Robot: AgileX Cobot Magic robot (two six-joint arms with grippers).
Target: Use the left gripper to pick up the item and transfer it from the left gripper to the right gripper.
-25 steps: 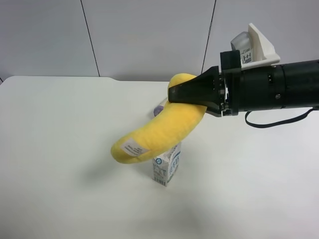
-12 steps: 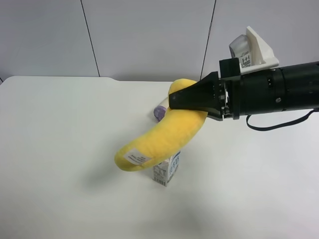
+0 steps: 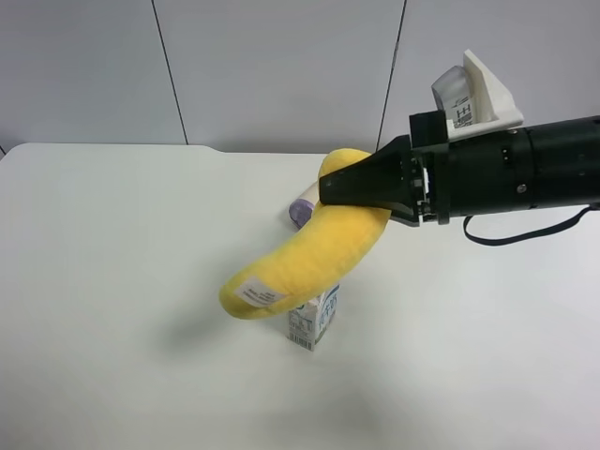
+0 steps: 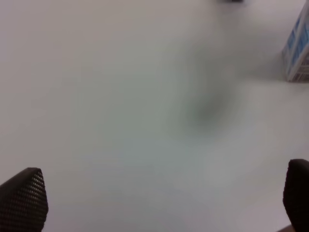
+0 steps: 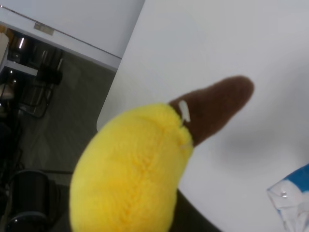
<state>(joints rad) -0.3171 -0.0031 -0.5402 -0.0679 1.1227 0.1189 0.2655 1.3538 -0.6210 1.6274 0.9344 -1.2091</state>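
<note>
The yellow plush banana (image 3: 309,248) hangs in the air above the table, its white tag (image 3: 255,293) on the lower end. My right gripper (image 3: 323,192), on the black arm with the white wedge at the exterior high view's right, is shut on the banana's upper end. The right wrist view shows the banana (image 5: 130,174) close up with its dark brown stem tip (image 5: 217,104). My left gripper (image 4: 159,203) is open and empty over bare table; its arm does not show in the exterior high view.
A blue-white carton (image 3: 314,323) stands upright on the white table (image 3: 112,281) just under the banana; it also shows in the left wrist view (image 4: 297,48). A purple-capped cylinder (image 3: 302,208) lies behind the banana. The table's far edge is near the wall.
The right gripper has tilted slightly and the banana's lower end has sunk a little toward the carton. Little movement in the last half second.
</note>
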